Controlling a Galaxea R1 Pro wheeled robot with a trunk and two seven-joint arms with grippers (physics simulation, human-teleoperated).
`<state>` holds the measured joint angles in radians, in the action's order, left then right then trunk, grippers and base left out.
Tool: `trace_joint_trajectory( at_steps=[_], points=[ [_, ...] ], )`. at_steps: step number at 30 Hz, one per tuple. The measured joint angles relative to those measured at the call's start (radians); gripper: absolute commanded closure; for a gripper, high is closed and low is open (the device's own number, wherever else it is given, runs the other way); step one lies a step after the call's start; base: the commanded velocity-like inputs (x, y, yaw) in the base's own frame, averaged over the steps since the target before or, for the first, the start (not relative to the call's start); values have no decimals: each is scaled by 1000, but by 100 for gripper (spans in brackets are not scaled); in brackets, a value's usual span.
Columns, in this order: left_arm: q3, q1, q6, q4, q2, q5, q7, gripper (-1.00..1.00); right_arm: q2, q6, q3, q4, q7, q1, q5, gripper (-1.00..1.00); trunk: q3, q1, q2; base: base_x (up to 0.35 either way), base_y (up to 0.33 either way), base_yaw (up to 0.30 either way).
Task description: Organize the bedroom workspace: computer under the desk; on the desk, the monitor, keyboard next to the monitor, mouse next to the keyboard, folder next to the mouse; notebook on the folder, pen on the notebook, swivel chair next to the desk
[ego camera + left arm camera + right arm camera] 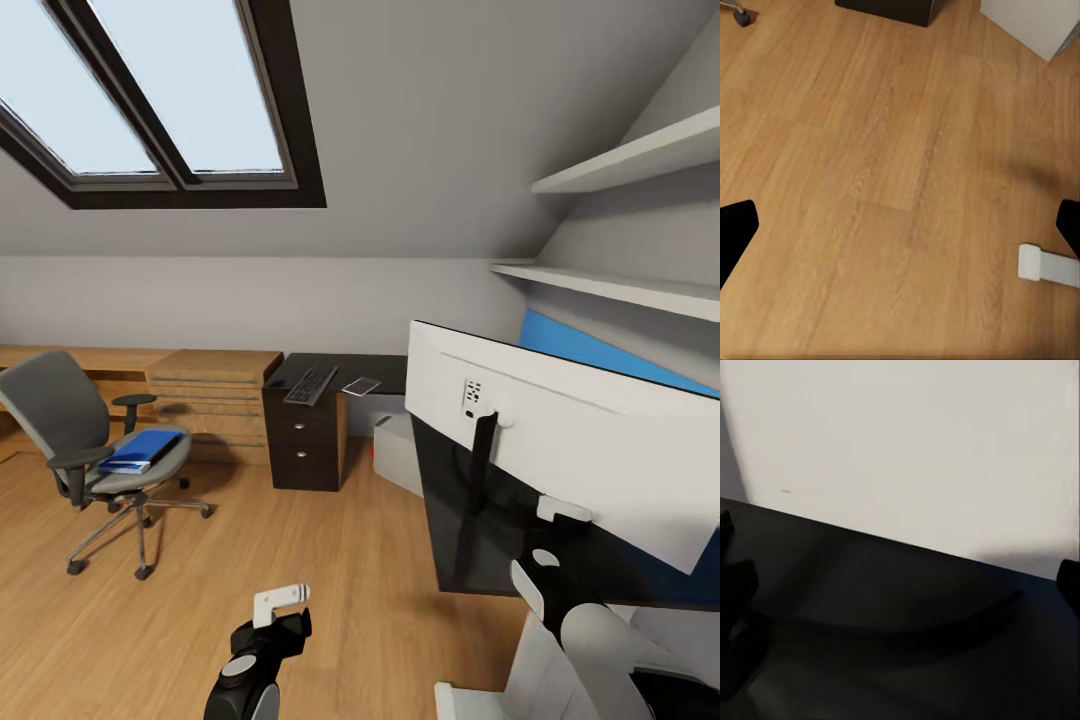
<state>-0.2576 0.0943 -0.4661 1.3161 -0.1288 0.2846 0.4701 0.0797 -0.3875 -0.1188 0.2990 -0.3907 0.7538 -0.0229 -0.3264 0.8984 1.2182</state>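
Item: monitor [560, 440], white back toward me, tilted, standing at my 2 o'clock on the near black desk top, its thin black stand [478, 490] resting on it; my right gripper [553, 545] is in front of its lower back, open and empty. Item: left gripper [283, 607], low at 6 o'clock over bare floor [885, 187], holding nothing, jaws spread wide in its wrist view. Item: desk [345, 372], black top, far off at 12 o'clock, bearing the keyboard [311, 385] and notebook [361, 385] just beside each other. Item: computer [398, 452], grey, on the floor right of the drawer unit [303, 440]. Item: chair [85, 450] at 10 o'clock, folder [140, 450] lying on its seat. Step judged in hand: no carrying; the monitor already stands on the desk.
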Motion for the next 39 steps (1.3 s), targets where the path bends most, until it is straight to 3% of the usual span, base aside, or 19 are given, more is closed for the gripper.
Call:
trace_joint_trajectory(
  at_steps=[2, 9, 14, 22, 27, 39],
  points=[
    [0, 0, 1, -6, 0, 1, -1, -100, 19, 3, -4, 5, -1, 0, -3, -100, 0, 0, 0, 0, -7, 0],
    [0, 0, 2, -17, 0, 1, -1, -100, 32, 11, -18, 53, -3, 0, -3, -100, 0, 0, 0, 11, -2, 0],
    [0, 0, 2, -28, 0, 1, -6, -100, 56, 13, -31, 60, -2, 0, -6, -100, 0, 0, 0, 240, 0, 0],
    [1, 0, 7, -36, 0, 0, -6, -100, 64, 13, -36, 61, -1, 0, -7, -100, 0, -1, 0, 313, -53, 0],
    [0, 0, 61, -38, 0, 0, -5, -100, 81, 14, -36, 61, 0, 0, -8, -100, 0, 0, 0, 285, -190, 0],
    [0, 0, 71, -52, 0, -1, -6, -100, 120, 13, -36, 56, 4, 0, -13, -100, 0, 0, 0, 102, -50, 0]
  ],
)
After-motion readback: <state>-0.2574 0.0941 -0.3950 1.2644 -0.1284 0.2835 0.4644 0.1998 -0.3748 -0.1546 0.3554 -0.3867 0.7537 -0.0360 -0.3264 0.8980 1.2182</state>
